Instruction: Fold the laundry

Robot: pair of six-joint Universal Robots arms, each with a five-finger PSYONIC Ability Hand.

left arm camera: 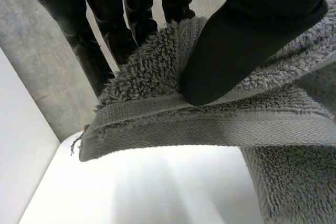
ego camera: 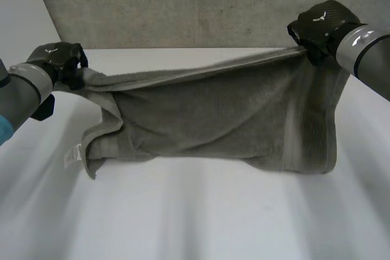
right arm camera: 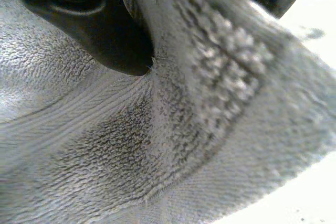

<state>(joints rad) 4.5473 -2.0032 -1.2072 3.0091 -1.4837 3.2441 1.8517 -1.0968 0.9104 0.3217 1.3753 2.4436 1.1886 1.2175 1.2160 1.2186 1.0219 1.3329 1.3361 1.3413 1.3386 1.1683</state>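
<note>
at the left of the frame, the left hand [ego camera: 58, 59] is seen clamped on one upper corner of a grey towel [ego camera: 207, 114]; in the left wrist view the thumb is pressed down onto the hemmed edge, with the pile pinched against the fingers behind it. just below that corner the cloth is doubled over on itself, and a small white label [ego camera: 73, 154] is shown at the lower left of the towel. across the middle of the frame the towel is stretched by its top edge between the two hands, in front of a grey wall [ego camera: 183, 4], and its lower edge appears to be hanging free above the white table [ego camera: 195, 223]. at the upper right, the other top corner is gripped by the right hand [ego camera: 320, 25]; in the right wrist view the terry is bunched up and nipped beside a black fingertip.

the step in hand is judged to be the spreading of the towel, raised by its two top corners before a first fold. for the next move, both grips would need to be kept firm while the towel is laid out evenly on the table; the doubled-over left side would probably have to be shaken or drawn flat first, or a crooked fold could be expected.
</note>
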